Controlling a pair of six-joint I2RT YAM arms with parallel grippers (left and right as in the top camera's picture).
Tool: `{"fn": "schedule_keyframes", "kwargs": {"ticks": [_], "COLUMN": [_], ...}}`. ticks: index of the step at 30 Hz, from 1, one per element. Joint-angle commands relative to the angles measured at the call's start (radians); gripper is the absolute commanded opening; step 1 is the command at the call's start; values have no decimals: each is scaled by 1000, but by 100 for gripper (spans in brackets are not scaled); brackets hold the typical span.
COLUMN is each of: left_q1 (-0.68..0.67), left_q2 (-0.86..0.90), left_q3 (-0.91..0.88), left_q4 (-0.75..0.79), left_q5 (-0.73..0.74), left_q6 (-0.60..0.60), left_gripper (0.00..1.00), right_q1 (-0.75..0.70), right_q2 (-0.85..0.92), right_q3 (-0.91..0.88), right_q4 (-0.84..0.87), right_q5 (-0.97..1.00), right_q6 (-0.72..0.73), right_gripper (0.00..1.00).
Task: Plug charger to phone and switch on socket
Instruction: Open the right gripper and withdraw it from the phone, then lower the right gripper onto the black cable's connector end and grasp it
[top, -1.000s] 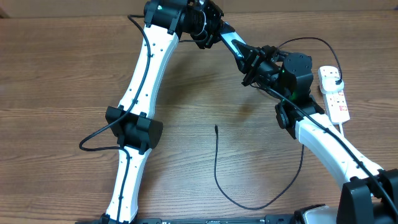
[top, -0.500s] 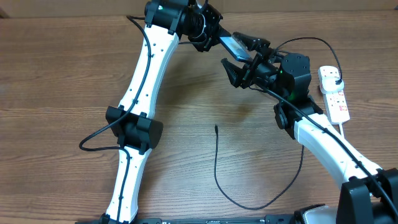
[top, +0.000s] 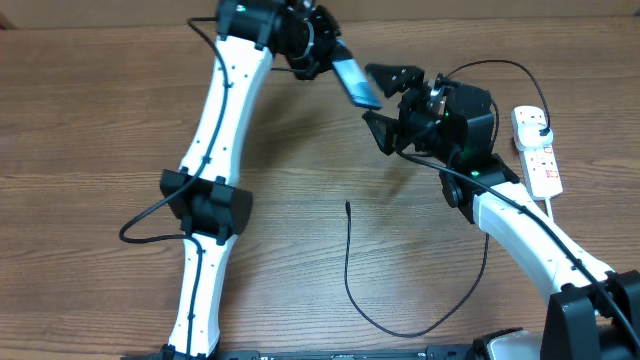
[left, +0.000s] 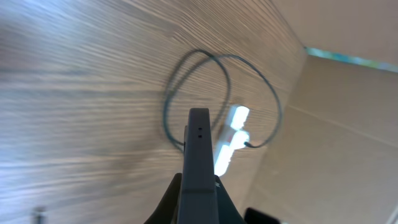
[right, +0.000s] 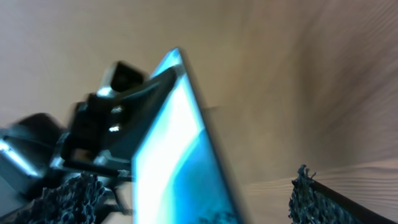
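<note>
Two claws meet above the far side of the table (top: 100, 120). Left gripper (top: 336, 63) pinches the phone (top: 357, 82) by one end, held clear of the wood. Right gripper (top: 385, 103) stands just beside the free end, jaws spread, gripping nothing.

Phone judged stiff, light and slick-faced, so you should clamp across its black edges, not the screen.

Charger (top: 348, 262) lies slack on the table, connector tip (top: 347, 205) free and well apart from the phone. It looks thin and floppy, so pinch just behind the tip.

No containers in view. The socket (top: 541, 160) carries one white plug at its far end.
</note>
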Motion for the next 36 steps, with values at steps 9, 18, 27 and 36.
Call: {"fn": "schedule_keyframes", "kwargs": {"ticks": [9,18,27,36], "left_q1": [161,182,187,192], "left_q2": [-6,-6,-6,-6], "left_q3": [17,17,17,17], "left_q4": [-186,-334,-333,-320], "left_q5": [56,173,173,174], "left_q6": [647,1046,1079,1074], "left_gripper": [4,4,4,4], "right_q1": [-34,20,217,291], "right_q2": [-10,-10,-10,-10], "right_q3": [9,9,14,16], "right_q4": [-385,-686,-818,-881], "right_q5": [13,63,345,416], "right_q6": [-505,-929,-974,-914], "right_gripper": [100,98,98,100]}}
